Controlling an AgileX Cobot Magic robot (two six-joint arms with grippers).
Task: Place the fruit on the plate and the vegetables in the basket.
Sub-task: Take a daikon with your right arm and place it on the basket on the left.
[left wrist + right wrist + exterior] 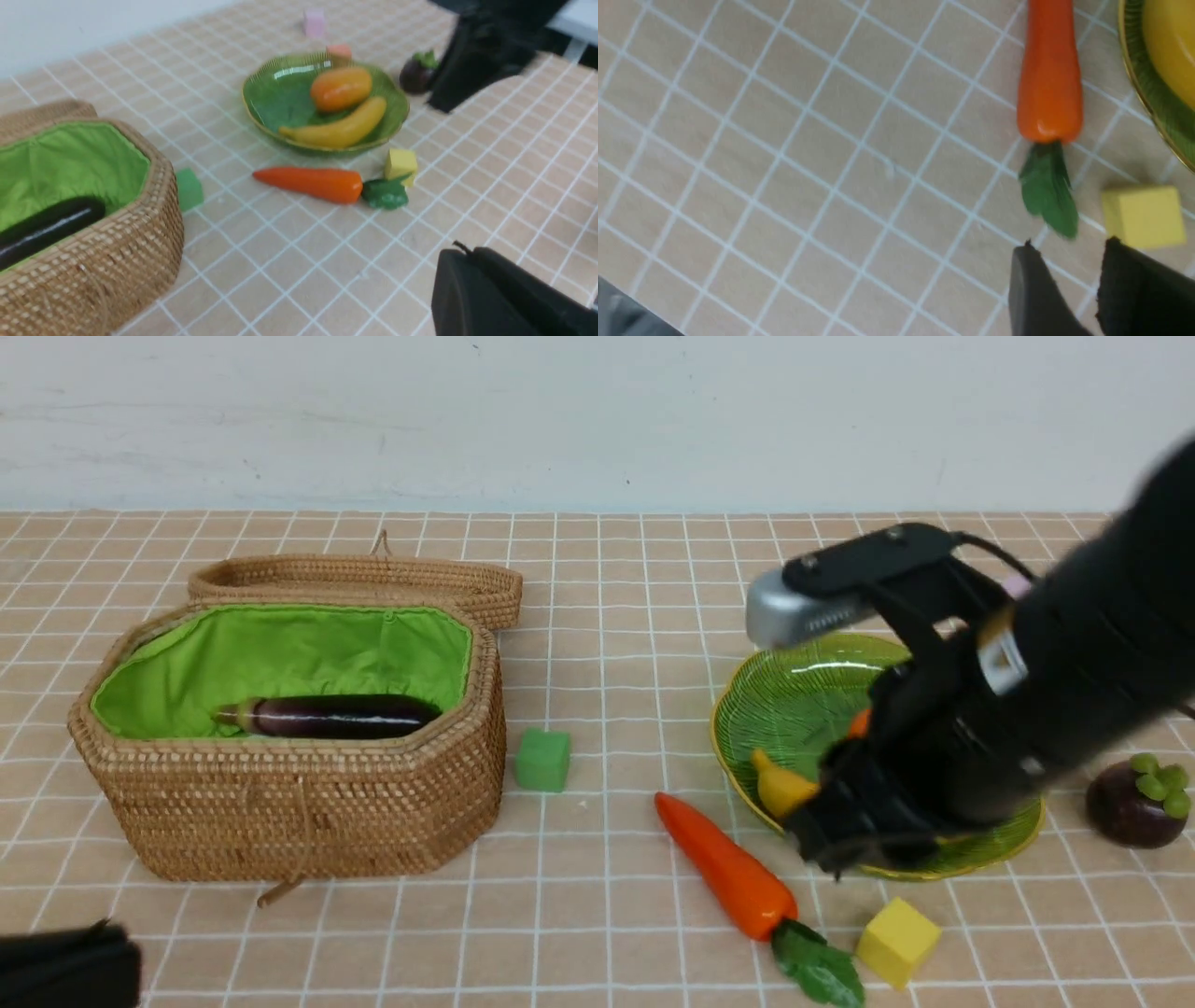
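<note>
The plate (794, 709) holds the banana (782, 787) and the mango (341, 87), both partly hidden by my right arm in the front view. The mangosteen (1134, 800) lies on the table right of the plate. The carrot (724, 877) lies in front of the plate and also shows in the right wrist view (1049, 70). The eggplant (331, 716) lies in the open basket (289, 821). The cucumber is out of view. My right gripper (1069, 247) is open and empty, hovering over the plate's near edge, close to the carrot's leaves. My left gripper (462, 254) is shut and empty at the near left.
The basket's lid (359, 581) lies behind it. A green cube (542, 759) sits right of the basket and a yellow cube (896, 941) by the carrot's leaves. A pink cube (313, 22) and an orange cube (339, 50) sit behind the plate.
</note>
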